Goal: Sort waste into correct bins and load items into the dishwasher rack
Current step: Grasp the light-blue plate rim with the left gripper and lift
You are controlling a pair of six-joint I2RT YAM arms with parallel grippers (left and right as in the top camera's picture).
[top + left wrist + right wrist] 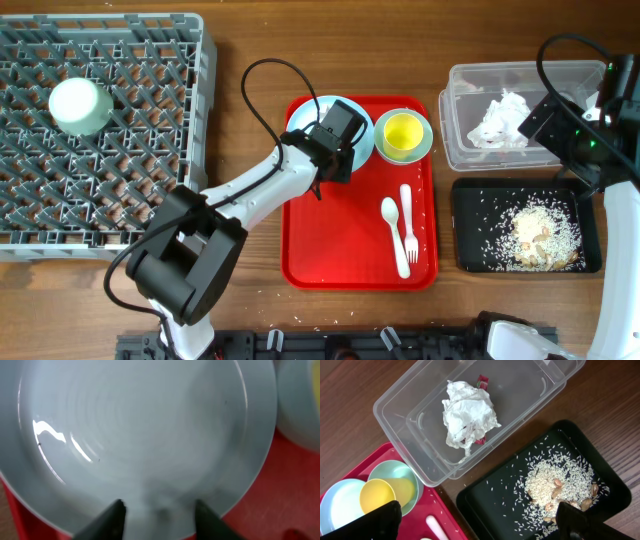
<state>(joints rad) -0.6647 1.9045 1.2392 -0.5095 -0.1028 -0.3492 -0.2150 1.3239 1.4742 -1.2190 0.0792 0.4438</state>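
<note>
One plate (pixel 140 425) under spread left pincer (pixel 159 506); loading step. Next: pinch rim, carry to rack (pixel 130 190), far-left corner; right pincer (pixel 477 507) spread, empty.

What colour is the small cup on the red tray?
Yellow. The cup sits in a pale blue-green dish; the overhead view shows it best.

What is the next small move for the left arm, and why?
Probably lower the left gripper a little and close it on the near rim of the plate. It is open just over that rim, the plate looks empty, and it lies on the red tray, not in the dishwasher rack.
</note>
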